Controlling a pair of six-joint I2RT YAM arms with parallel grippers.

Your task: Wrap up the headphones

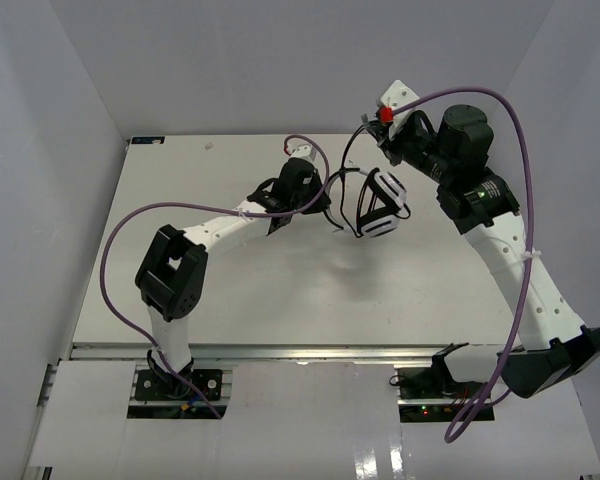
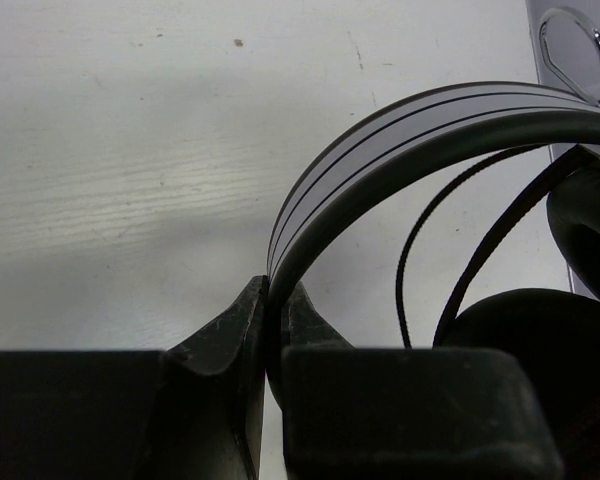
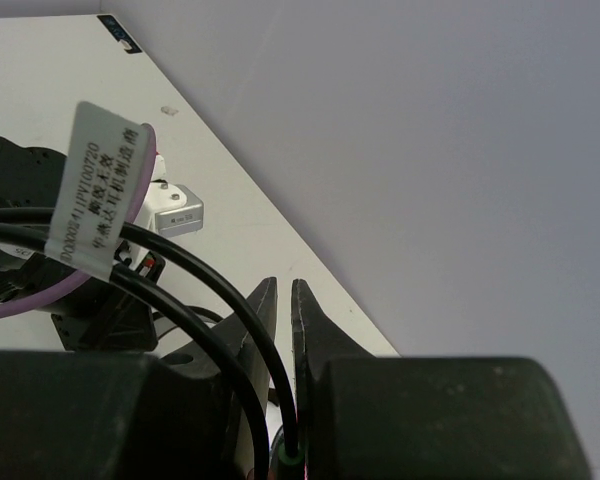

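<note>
- headphones (image 1: 382, 200) are at the far middle of the tabletop (image 1: 230, 300), between the two arms, with the white earcups (image 1: 390, 186) close together.
- left tool (image 2: 277, 295) is fully closed on the thin headband (image 2: 430, 120); its fingertips pinch the band's edge with no gap showing.
- from that grip the headband arcs up and to the right in the left wrist view, and the black pads (image 2: 540, 340) sit low on the right, just beside the tool.
- whether the earcups touch the tabletop cannot be told; a soft shadow lies on the surface beneath them.
- right tool (image 3: 285, 290) is nearly closed, with only a slim slit between the tips, and it grips the thin black cable (image 3: 200, 290), which runs down between the fingers near their base.
- a white label (image 3: 100, 190) with printed characters is wrapped around the cable, well up from the grip.
- in the top view the right tool is raised near the far right edge of the tabletop, close to the grey wall (image 3: 430, 150), and the cable drops from it in a curve toward the headphones.
- a thick purple robot cable (image 1: 520, 200) loops over the right arm, apart from the thin black one.
</note>
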